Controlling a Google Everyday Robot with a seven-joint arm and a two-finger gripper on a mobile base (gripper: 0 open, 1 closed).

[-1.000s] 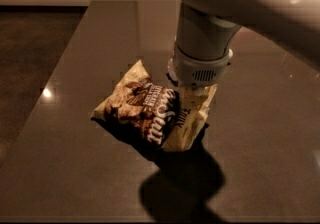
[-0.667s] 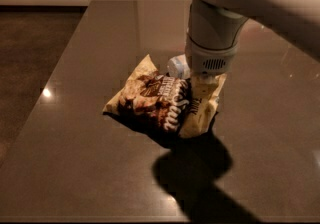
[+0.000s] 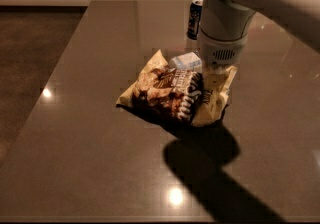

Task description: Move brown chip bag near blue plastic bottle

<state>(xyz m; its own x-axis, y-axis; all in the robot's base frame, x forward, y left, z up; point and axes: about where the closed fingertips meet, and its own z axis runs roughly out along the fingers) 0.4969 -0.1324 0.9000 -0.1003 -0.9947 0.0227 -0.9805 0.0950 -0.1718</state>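
Observation:
The brown chip bag (image 3: 172,93) is dark brown and cream-yellow with white lettering. It rests tilted on the dark table (image 3: 90,133) and casts a shadow below. My gripper (image 3: 216,74) comes down from the white arm and is opening at the bag's right cream edge. The blue plastic bottle (image 3: 186,61), small with a pale bluish-white label, lies just behind the bag's top edge, next to the gripper. The bag hides its lower part.
A dark blue soda can (image 3: 194,18) stands farther back, behind the arm. The white arm (image 3: 225,28) crosses the upper right. The table's left edge borders a dark floor (image 3: 30,48).
The gripper has carried the bag to the right and farther back. The bottle now shows right behind the bag, and the can has come into view.

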